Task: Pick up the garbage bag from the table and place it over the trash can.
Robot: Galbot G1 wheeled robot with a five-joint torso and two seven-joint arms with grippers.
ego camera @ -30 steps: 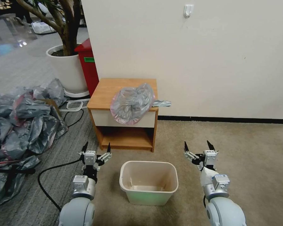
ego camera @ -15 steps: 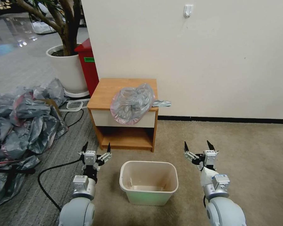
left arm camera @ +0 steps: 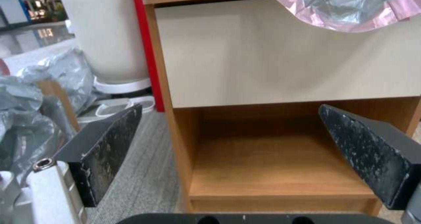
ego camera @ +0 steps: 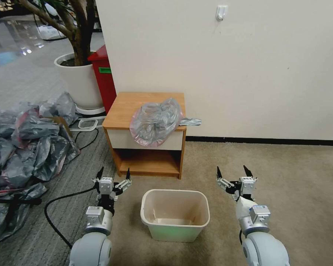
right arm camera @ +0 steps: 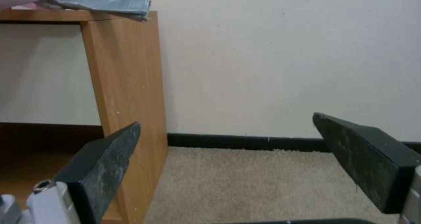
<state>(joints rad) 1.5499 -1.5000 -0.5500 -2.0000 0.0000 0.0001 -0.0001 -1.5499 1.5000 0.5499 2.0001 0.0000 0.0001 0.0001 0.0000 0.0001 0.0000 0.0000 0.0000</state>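
In front of you, against a pale wall, stands a small wooden bench [ego camera: 125, 107] with a white drawer front and an open lower shelf. The garbage bag [ego camera: 155, 120], thin grey plastic with a pink rim, lies crumpled on the right part of the bench top; its pink edge droops over the drawer front, and a grey tail of it sticks out past the bench's right edge. On the carpet just before the bench sits the trash can [ego camera: 175, 214], cream coloured, upright, its mouth open toward you. Your left gripper [ego camera: 113, 174] hangs low to the left of the trash can, its two black fingers spread wide and holding nothing; from its wrist camera you look between them into the bench's lower shelf. Your right gripper [ego camera: 233, 173] hangs to the right of the trash can, also spread wide and holding nothing, facing the bench's right side and the wall. A heap of darker grey bags [ego camera: 22, 140] lies on the floor well to your left.
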